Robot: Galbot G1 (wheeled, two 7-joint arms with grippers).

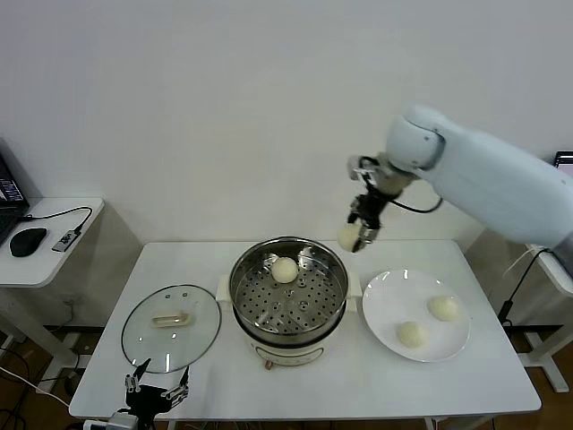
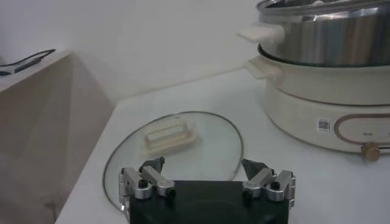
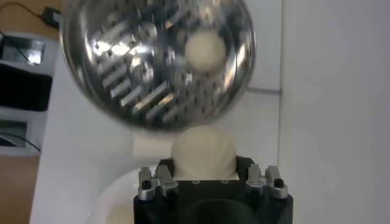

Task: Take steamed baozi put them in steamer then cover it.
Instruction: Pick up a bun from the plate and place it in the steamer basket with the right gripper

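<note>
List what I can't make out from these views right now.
- Right gripper fingertips: right wrist view, the held bun covers them.
- Steamer inside: left wrist view, the picture's top edge cuts off the rim.
- Plate with its two buns: right wrist view, only a blurred sliver shows.

On the table [image 1: 466,381] the steamer [image 1: 288,300] stands mid-way with one baozi [image 1: 285,270] in it, the cover [image 1: 171,327] lying to its left, a plate [image 1: 385,296] with two buns to its right, and a fourth bun [image 1: 348,236], seemingly airborne, behind.
</note>
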